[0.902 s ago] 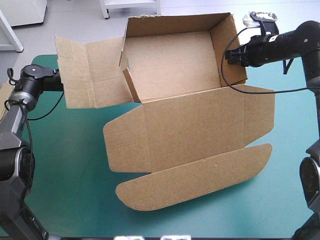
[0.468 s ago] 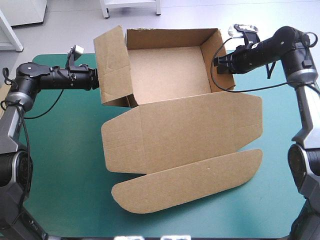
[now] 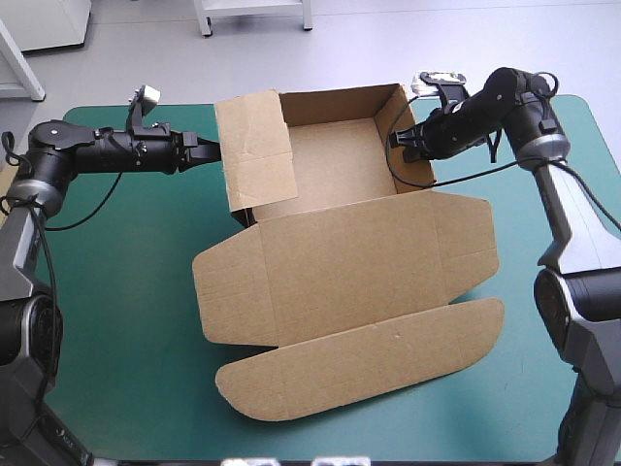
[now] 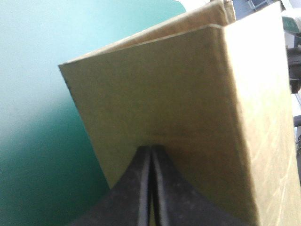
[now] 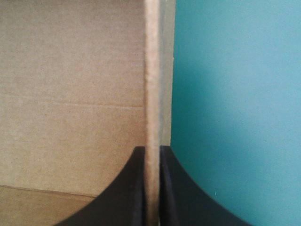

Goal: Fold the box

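While the brown cardboard box point(image 3: 330, 165) stands open on the teal-green tabletop point(image 3: 126, 320), the left claw point(image 3: 215, 150) is shut and pushing against its raised left flap point(image 4: 178, 94), and the right claw point(image 3: 394, 139) is clenched on its right wall point(image 5: 151, 70).

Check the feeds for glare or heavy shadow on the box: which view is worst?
Left wrist view: worst; the box panel glares pale along one edge and lies in shade by the left pincer. Right wrist view: even light on the wall held in the right pincer, no glare. High view: evenly lit, only a dark shadow inside the tray under the raised flap.
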Robot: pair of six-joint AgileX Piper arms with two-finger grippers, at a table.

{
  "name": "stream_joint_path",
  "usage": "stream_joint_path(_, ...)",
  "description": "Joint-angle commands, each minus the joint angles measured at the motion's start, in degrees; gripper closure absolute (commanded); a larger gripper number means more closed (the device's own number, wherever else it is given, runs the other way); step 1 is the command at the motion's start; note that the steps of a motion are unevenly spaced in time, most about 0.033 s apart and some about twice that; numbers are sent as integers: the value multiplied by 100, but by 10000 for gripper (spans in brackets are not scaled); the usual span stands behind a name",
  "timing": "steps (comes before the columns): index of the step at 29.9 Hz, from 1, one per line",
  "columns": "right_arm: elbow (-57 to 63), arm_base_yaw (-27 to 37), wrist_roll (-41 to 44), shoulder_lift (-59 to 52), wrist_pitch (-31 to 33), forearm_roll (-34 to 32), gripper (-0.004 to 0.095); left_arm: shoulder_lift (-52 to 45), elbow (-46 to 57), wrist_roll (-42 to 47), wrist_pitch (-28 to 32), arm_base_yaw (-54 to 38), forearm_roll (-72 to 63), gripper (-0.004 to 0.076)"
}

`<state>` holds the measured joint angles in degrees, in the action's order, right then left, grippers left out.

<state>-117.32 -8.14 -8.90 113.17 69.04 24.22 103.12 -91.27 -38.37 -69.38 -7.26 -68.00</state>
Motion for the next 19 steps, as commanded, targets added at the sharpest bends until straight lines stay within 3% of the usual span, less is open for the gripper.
stream_joint_path(1, -186, 4, 39, -330, -225, 295, 911, -318, -164, 57, -309, 20, -510, 732)
stream_joint_path(6, -186, 4, 56, -330, -225, 168, 911, -318, -164, 150, -466, 20, -522, 731)
stream_joint_path(9, -186, 4, 56, -330, -213, 168, 911, -318, -164, 155, -466, 20, -593, 674)
stream_joint_path(16, -186, 4, 89, -312, -194, 145, 911, -318, -164, 264, -466, 32, -903, 233)
stream_joint_path(19, -186, 4, 132, -272, -194, 156, 911, -318, -164, 384, -466, 108, -879, 141)
